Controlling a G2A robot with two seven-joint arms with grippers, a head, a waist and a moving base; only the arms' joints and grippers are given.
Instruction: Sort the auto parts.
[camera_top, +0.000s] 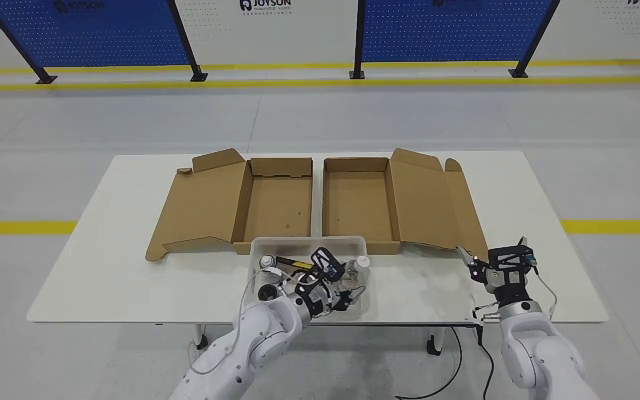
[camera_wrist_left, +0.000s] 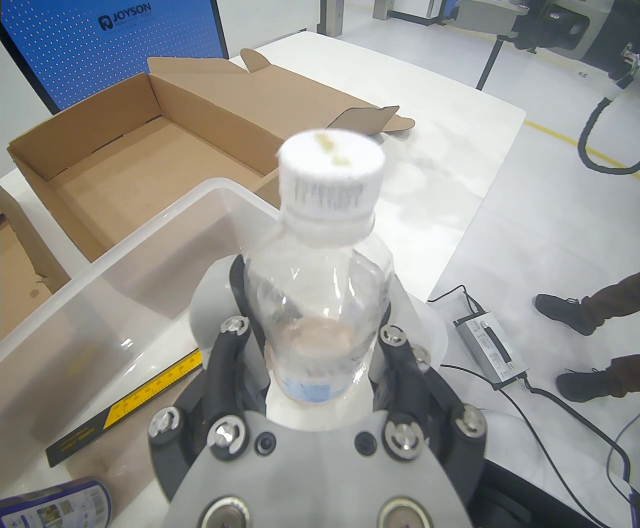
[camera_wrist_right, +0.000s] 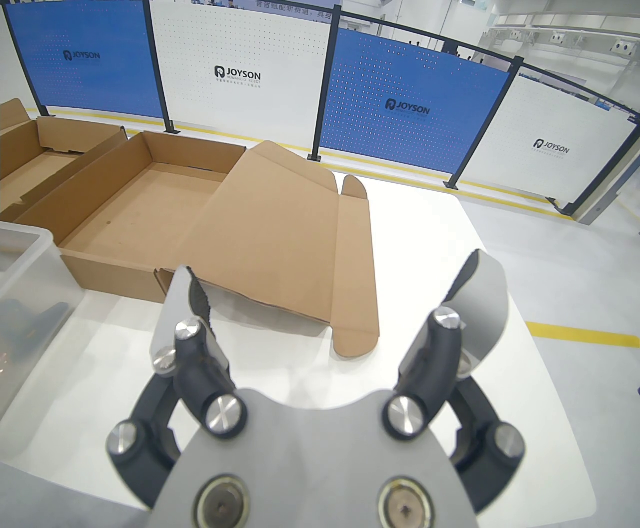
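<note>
Left gripper (camera_wrist_left: 316, 305) is clenched on the clear bottle (camera_wrist_left: 325, 240) at lower centre of the top view, over the right end of the plastic bin (camera_top: 300, 241). The bottle's long axis points cap-first roughly upward. Right gripper (camera_wrist_right: 332, 285) is released over bare table (camera_top: 425, 282) at lower right, near the front edge.

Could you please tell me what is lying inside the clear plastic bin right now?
A yellow-and-black ruler, a printed can and dark parts show inside the bin. The left gripper, shut on a clear bottle, covers whatever lies beneath it.
</note>
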